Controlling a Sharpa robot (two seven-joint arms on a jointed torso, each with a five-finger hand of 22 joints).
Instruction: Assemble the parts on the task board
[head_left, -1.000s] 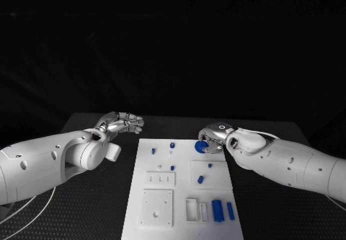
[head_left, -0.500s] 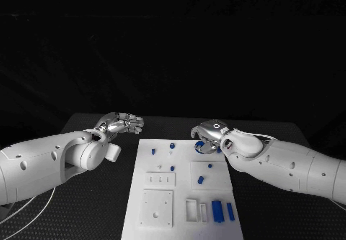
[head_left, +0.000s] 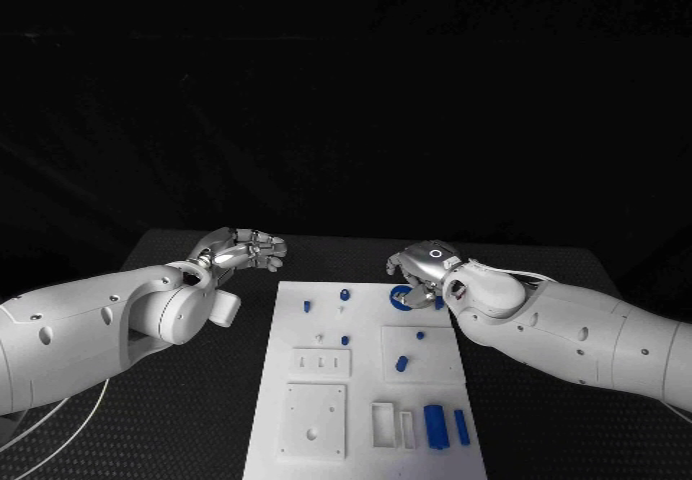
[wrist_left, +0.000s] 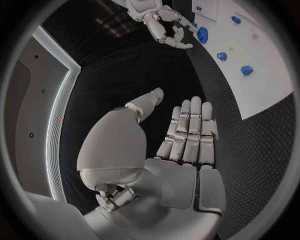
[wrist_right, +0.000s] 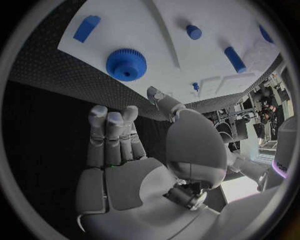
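The bench (head_left: 188, 440) carries the white board (head_left: 361, 390). The left hand (head_left: 242, 246) hovers beside the board's far left corner, fingers straight and side by side, holding nothing. The right hand (head_left: 418, 272) hangs at the far right corner, fingers extended, empty. A blue gear (wrist_right: 126, 64) lies on the board just beside it, with small blue parts (head_left: 434, 423) scattered nearer.

No text, label, brand, number or sign can be read anywhere: not on the task board (head_left: 368, 385), its blue parts (head_left: 434, 422), the arms, either hand, or the black surface (head_left: 548, 270).
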